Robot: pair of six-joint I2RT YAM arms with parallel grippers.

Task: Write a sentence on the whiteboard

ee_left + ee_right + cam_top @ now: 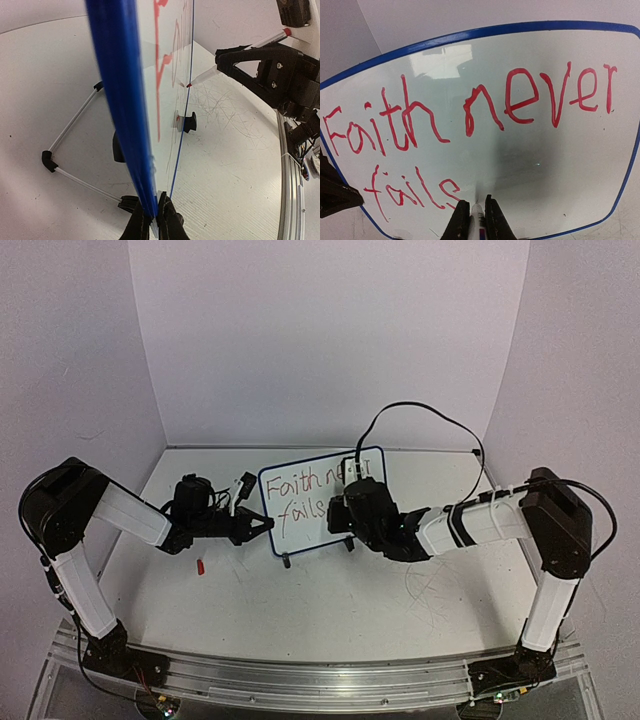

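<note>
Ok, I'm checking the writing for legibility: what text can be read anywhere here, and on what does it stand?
"Faith never": upper line of the red sentence on the whiteboard.
"fails": lower line, same board.
On the marker: coloured marks on the barrel, too blurred to read.
No other text shows.

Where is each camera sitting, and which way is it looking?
Top external: up high, looking down at the table; shows the left arm, right arm and upright whiteboard.
Left wrist: on the left arm, looking along the whiteboard's blue edge; the left gripper pinches it.
Right wrist: on the right arm, facing the sentence; the right gripper holds a marker.
Shared: both wrist views show the sentence.
</note>
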